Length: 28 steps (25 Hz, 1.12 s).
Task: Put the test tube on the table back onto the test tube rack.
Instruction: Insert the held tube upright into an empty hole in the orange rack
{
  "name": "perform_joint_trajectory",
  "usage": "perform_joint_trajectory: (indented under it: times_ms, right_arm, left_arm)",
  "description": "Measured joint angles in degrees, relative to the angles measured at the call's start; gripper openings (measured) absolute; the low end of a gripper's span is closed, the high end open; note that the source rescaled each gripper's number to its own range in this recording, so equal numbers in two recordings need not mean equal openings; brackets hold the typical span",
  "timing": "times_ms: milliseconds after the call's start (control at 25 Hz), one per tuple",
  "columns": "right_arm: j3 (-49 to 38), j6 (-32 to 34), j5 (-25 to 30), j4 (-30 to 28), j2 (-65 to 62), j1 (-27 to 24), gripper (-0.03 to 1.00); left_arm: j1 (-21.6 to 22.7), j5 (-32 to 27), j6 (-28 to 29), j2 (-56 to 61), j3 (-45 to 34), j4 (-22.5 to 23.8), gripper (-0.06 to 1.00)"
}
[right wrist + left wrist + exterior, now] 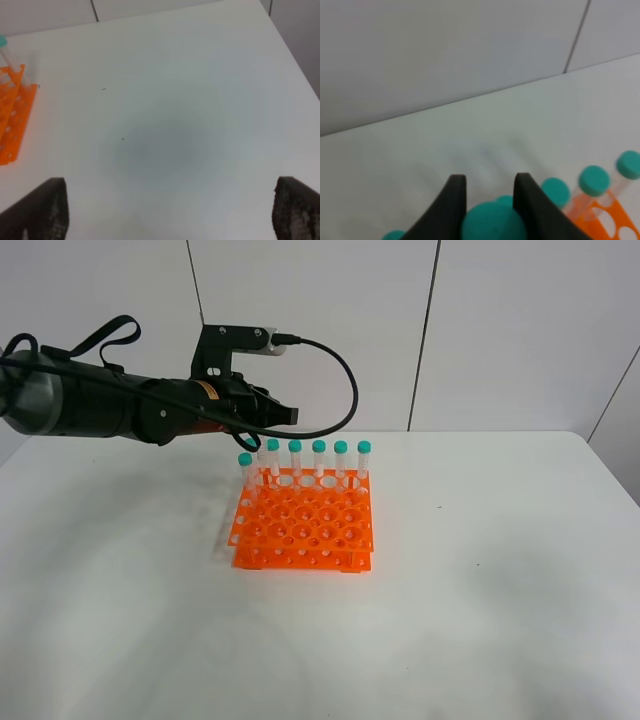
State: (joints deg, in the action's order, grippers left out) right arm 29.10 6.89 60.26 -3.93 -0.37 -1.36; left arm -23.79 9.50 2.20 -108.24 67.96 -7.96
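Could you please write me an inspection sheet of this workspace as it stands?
Surface: white table, no loose tube seen on it.
Job's things: orange test tube rack; teal-capped test tubes upright in its far rows.
Clutter: nothing seen.
Grippers: left gripper above the far tubes, fingers closed on a teal-capped tube; right gripper open over bare table.
Cables: black cable loops from the left wrist, above the tubes.
Surroundings: pale panelled wall.

The teal-capped test tube (492, 222) is held by the left gripper above the orange test tube rack (303, 525) on the white table (480, 570).
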Motion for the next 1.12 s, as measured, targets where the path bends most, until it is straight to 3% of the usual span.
perform_joint_trajectory:
  times_ms: [240, 520, 1120]
  right_arm:
    - [0.0, 0.0, -0.05, 0.0, 0.0, 0.0, 0.85]
    - [0.0, 0.0, -0.05, 0.0, 0.0, 0.0, 0.85]
    - [0.0, 0.0, -0.05, 0.0, 0.0, 0.0, 0.85]
  left_arm:
    - [1.15, -1.16, 0.89, -2.29, 1.95, -0.36, 0.0]
    - [1.15, 0.77, 7.33, -2.72, 2.02, -0.7, 0.0]
    - [-0.61, 0.53, 8.72, -2.72, 2.02, -0.46, 0.0]
